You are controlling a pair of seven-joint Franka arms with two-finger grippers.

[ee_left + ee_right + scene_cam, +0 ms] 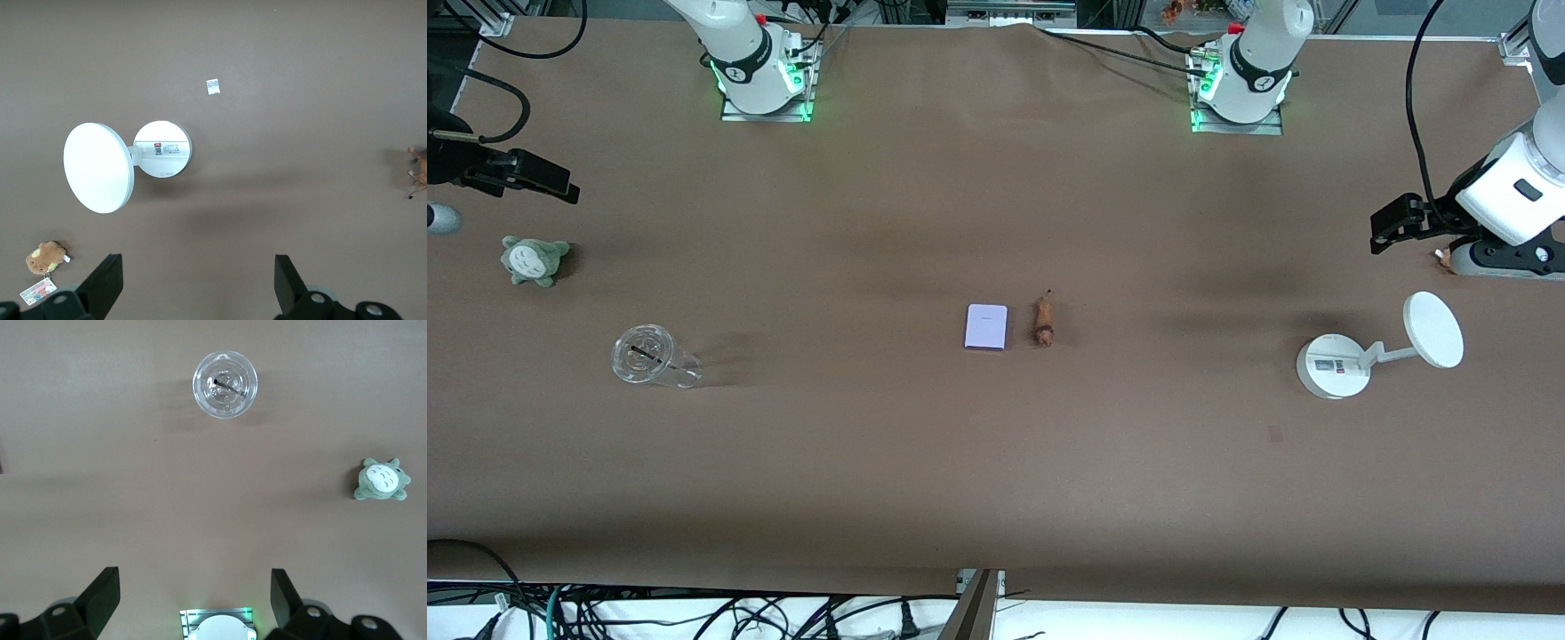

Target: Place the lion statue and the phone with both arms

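1. Hovering at the table's two ends, neither gripper holds anything. The left gripper hangs near the white stand and a brown plush at the left arm's end, its fingers spread wide apart and empty in the left wrist view. The right gripper hangs over the right arm's end, fingers likewise spread and empty.

2. The phone lies flat mid-table, and the lion statue lies just beside it, apart and not touching, on the side toward the left arm's end. Both long axes run along the line from the robot bases to the front camera. The lion's darker mane end points toward the camera, its thin tail toward the bases.

3. Key relation: both items sit well away from either gripper, toward the table's middle. The lion is the one on the left gripper's side, the phone on the right gripper's side, so my judgement is lion to left arm, phone to right arm.

4. Nearby clutter:
   - the white stand and a brown plush lie under and beside the left gripper;
   - a clear cup and a grey-green plush lie by the right gripper.

5. Visibility limits: the lion is cut off at the left wrist frame's edge. The phone is absent from the left wrist view, and only a sliver of its edge shows at the right wrist frame's left edge. No placement target is discernible.
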